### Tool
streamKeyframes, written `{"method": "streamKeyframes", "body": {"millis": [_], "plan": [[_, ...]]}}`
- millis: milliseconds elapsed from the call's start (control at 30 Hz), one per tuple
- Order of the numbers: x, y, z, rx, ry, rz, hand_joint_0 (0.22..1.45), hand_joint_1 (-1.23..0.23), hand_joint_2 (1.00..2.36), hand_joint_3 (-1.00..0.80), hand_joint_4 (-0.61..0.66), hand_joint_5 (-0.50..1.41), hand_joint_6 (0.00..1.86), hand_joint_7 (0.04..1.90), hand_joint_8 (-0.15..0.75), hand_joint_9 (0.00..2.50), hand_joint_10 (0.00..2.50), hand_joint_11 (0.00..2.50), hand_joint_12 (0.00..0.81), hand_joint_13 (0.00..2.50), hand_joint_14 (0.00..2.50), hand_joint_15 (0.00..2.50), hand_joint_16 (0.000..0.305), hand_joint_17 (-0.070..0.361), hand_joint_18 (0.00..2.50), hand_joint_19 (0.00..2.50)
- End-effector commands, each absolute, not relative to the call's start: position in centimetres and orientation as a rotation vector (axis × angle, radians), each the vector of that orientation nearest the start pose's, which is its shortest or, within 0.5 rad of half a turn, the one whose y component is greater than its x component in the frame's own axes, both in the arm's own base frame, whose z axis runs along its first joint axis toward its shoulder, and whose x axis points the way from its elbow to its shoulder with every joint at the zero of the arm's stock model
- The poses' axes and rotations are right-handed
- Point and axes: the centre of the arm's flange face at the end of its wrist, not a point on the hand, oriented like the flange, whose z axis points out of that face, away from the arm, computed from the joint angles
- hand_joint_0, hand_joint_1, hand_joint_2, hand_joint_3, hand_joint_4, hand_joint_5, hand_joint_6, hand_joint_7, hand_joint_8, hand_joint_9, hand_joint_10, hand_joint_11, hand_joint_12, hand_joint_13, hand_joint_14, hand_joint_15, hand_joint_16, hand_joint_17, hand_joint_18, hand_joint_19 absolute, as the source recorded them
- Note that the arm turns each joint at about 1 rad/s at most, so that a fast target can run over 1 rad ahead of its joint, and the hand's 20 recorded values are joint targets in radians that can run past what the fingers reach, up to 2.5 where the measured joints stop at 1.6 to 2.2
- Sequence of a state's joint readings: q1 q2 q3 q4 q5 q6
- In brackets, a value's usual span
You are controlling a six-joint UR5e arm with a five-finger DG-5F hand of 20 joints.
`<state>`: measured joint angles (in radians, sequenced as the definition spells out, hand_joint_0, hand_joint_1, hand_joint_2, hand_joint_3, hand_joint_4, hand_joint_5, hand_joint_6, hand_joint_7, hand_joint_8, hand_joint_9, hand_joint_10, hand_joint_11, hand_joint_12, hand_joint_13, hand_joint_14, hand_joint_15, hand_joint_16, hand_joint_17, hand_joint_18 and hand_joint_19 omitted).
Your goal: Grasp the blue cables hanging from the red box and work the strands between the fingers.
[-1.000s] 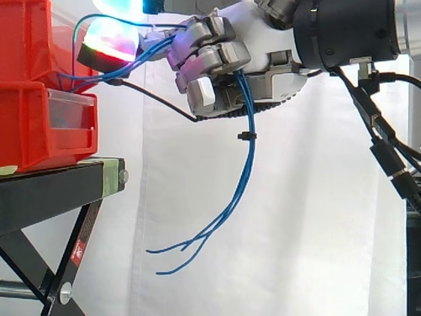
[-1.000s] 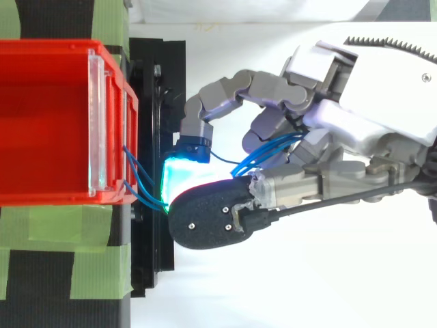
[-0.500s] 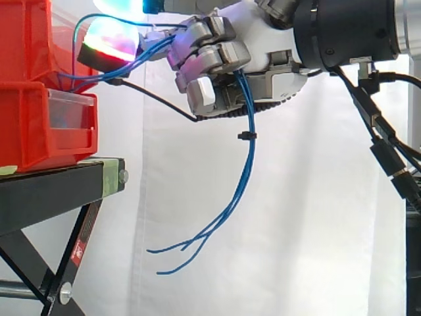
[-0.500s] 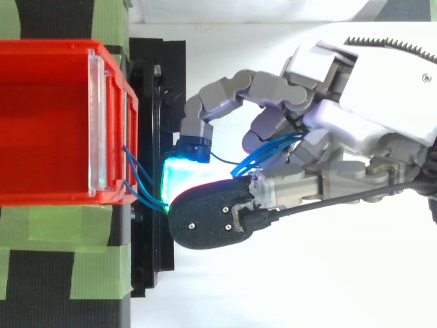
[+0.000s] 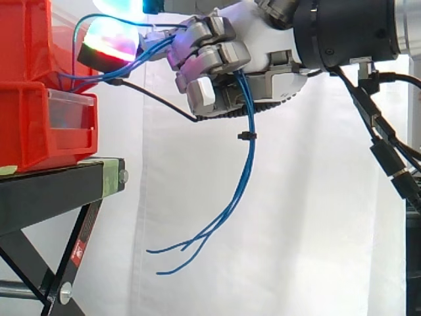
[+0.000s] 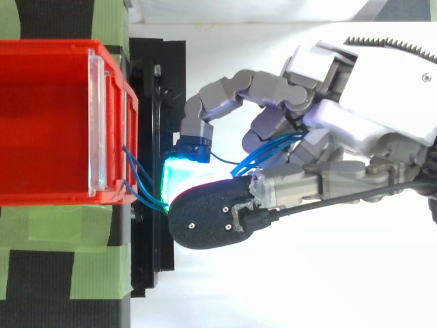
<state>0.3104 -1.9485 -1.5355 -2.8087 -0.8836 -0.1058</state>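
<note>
Since my fingers point(image 5: 217, 58) are curled round the thin blue cables point(image 5: 248, 158) beside the red plastic box point(image 5: 33, 125), I judge the grasp made; next, gently rub the strands.

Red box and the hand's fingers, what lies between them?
The blue cables: side view shows strands running from the red box to the hand's curled fingers; top view shows them crossing the black stand.

- A black stand point(image 5: 46, 194) is set before a white curtain point(image 5: 309, 217).
- Strips of green tape point(image 6: 68, 229) are stuck across the stand's top.
- A small red sticker point(image 5: 77, 251) is fixed on a slanted leg.
</note>
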Motion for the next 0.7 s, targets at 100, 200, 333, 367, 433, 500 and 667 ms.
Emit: {"method": "streamKeyframes", "body": {"millis": [100,200,333,367,433,500,667], "plan": [[63.34,-0.25,32.56,1.304,0.998,0.841,0.93,-0.63,1.02,-0.27,0.2,0.15,1.07,1.05,0.499,1.73,2.5,2.5,0.588,1.86,2.5,1.56,0.232,0.174,2.46,0.72],[63.36,-0.25,32.47,1.305,1.0,0.84,0.93,-0.63,1.02,-0.25,0.2,0.15,1.07,1.04,0.499,1.73,2.5,2.5,0.588,1.86,2.5,1.56,0.232,0.174,2.46,0.72],[63.34,-0.35,32.56,1.305,0.997,0.84,0.93,-0.63,1.02,-0.26,0.2,0.15,1.06,1.06,0.499,1.73,2.5,2.5,0.588,1.86,2.5,1.56,0.232,0.174,2.46,0.72],[63.34,-0.25,32.56,1.304,0.998,0.841,0.93,-0.63,1.02,-0.26,0.2,0.15,1.07,1.05,0.499,1.73,2.5,2.5,0.588,1.86,2.5,1.56,0.232,0.174,2.46,0.72],[63.36,-0.34,32.47,1.305,0.999,0.838,0.93,-0.63,1.02,-0.25,0.2,0.15,1.07,1.05,0.499,1.73,2.5,2.5,0.588,1.86,2.5,1.56,0.232,0.174,2.46,0.72],[63.34,-0.25,32.56,1.304,0.998,0.841,0.93,-0.63,1.02,-0.25,0.2,0.15,1.07,1.05,0.499,1.73,2.5,2.5,0.588,1.86,2.5,1.56,0.232,0.174,2.46,0.72],[63.36,-0.34,32.47,1.305,0.999,0.838,0.93,-0.63,1.02,-0.26,0.2,0.15,1.08,1.04,0.499,1.73,2.5,2.5,0.588,1.86,2.5,1.56,0.232,0.174,2.46,0.72]]}}
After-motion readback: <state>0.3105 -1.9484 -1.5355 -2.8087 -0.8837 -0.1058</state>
